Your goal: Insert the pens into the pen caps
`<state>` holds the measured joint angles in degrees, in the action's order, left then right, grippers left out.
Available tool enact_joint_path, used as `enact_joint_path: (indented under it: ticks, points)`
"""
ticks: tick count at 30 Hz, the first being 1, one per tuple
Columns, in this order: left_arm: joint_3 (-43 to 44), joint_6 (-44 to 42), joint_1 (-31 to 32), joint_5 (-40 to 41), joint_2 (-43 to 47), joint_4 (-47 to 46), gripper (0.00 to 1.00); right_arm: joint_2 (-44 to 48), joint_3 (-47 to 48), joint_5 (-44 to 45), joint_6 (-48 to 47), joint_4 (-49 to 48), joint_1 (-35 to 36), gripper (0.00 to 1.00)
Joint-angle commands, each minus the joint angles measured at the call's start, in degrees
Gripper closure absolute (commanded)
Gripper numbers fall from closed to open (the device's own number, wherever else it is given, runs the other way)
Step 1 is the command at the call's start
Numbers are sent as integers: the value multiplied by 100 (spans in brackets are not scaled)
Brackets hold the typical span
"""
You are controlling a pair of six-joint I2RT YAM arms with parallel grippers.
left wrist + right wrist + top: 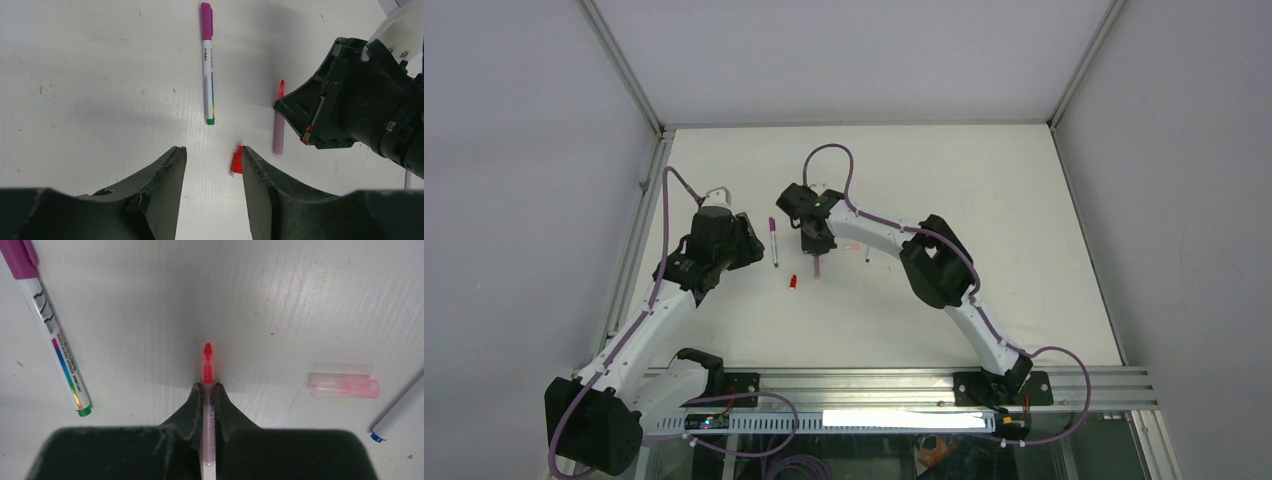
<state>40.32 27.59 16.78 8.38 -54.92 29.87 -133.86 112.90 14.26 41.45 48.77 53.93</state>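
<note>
Tightly, right hand (208,388) pinching pen (207,362), pink cap (344,388) beside

Red cap (237,161) just beside one of parted left jaws; magenta-capped pen (207,65) beyond.

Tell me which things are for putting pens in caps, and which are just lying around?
For the job:
red-tipped pen, gripped in the right claw
red cap, beside the open left claw
pale pink cap
blue-ended pen, only partly seen

Just lying about:
purple-capped pen, its cap already on
purple cables
metal rail
</note>
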Motion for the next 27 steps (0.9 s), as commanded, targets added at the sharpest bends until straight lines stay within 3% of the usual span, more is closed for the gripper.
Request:
enact_joint_path:
  ticks: [1,4,8,17,22,27]
  points:
    - [-58,79,-43,-98,145,-238,53,-146,91,58,-146,198,40,100]
    - [-24,82,-43,-195,127,-237,54,78,-204,2,-192,32,40,100]
    - [-110,35,-43,-441,228,-486,54,1121,-1472,-209,-498,-1469,53,100]
    - [-843,-292,-36,-1920,904,-1951,44,3200,-3451,198,-1209,-3698,78,100]
    - [-1015,-401,28,-2824,599,-2852,44,3939,-4038,278,-1354,-4373,70,100]
    - [-1048,-360,215,-3079,60,-3677,48,4267,-4263,292,-1381,-4527,67,100]
